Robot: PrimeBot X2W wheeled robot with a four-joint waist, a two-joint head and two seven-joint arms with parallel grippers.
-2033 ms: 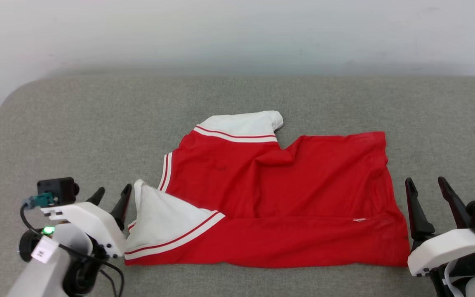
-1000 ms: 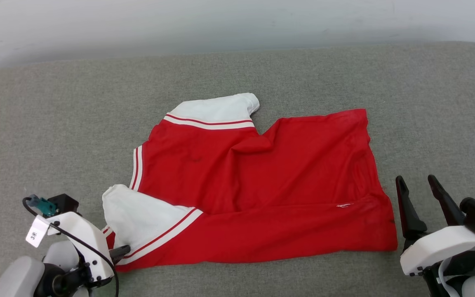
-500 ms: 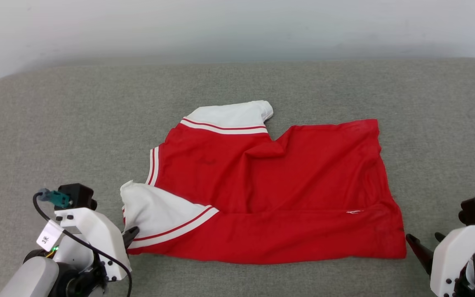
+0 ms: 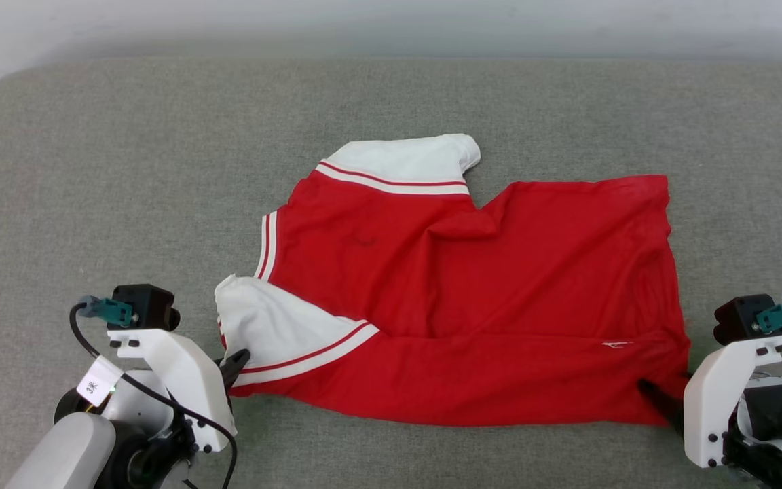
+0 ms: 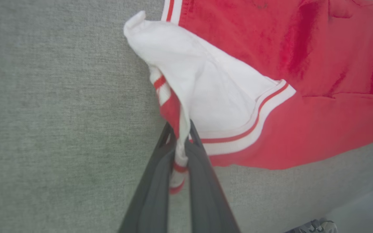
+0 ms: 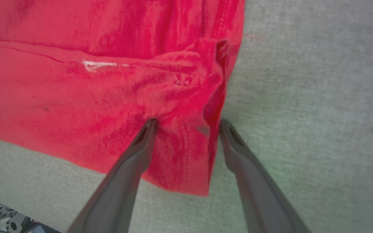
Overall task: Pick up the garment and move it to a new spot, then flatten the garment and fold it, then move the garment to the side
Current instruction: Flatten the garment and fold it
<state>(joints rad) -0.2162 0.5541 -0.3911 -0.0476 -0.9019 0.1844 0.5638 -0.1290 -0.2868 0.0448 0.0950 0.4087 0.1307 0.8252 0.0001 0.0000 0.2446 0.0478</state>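
A broad grey-green surface of coarse woven fabric (image 4: pixel 126 170), flat and with a rounded corner at its far left, spreads across nearly the whole head view. Behind its far edge rises a plain, pale whitish wall (image 4: pixel 391 24), with a soft band of shadow where the two meet. The light is even and diffuse, showing the weave clearly.
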